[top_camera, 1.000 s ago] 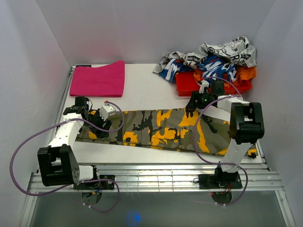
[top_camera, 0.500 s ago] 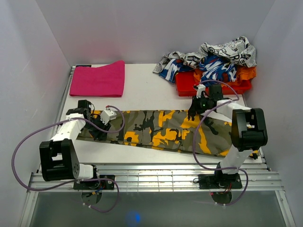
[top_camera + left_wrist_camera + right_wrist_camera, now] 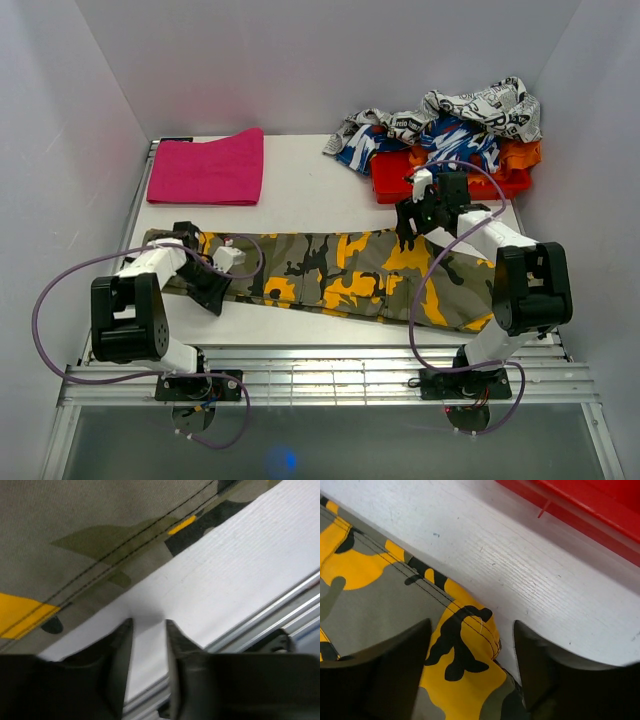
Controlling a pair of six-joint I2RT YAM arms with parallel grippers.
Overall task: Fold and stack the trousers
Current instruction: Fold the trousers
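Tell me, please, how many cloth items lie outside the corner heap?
2: the folded pink cloth at far left, and the camouflage cloth trousers spread across the near side. The multicoloured garment heap may hide others.

Lab robot cell: white walls [image 3: 330,60], aluminium rails [image 3: 320,378].

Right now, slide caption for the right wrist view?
Open right gripper poised over the camouflage trousers at their stitched edge on the white table, red bin beyond.

The trousers [image 3: 100,525] are matt woven cloth with stitched seams, the table [image 3: 520,580] white, faintly grained, matt.
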